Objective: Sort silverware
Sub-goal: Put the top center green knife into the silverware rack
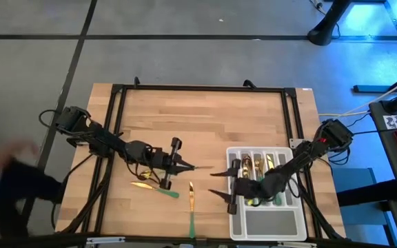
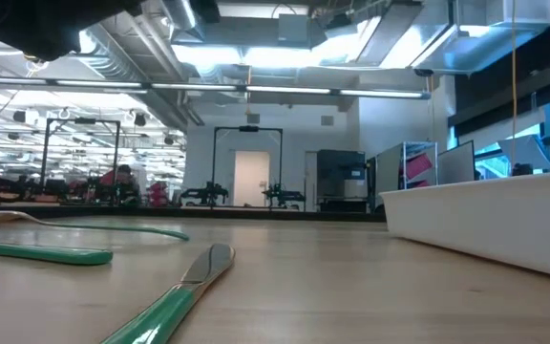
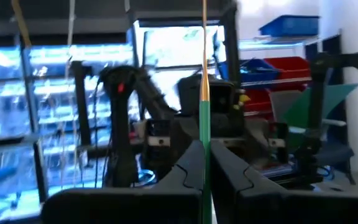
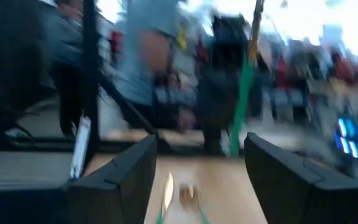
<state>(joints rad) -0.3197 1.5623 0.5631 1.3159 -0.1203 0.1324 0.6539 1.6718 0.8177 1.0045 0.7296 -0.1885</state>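
My left gripper is over the table's middle, pointing toward the right edge, shut on a piece of silverware with a green handle and a slim gold upper part. Its head is out of the frame. My right gripper stands open at the left rim of the pale grey tray, pointing left at that piece. Two more pieces lie flat on the wood: one near my left gripper, and a knife toward the near edge. Several pieces lie in the tray's slots. My left gripper pinches the green handle between its two fingers. The fingers come at it about level from the table's left and lie across it. The piece stands upright, gold end up, lifted clear of the table, and its green end reaches below the fingers.
A black frame runs around the wooden table. In the low view the knife and a green handle lie in front, and the tray wall rises on the right. Bare wood lies toward the far edge.
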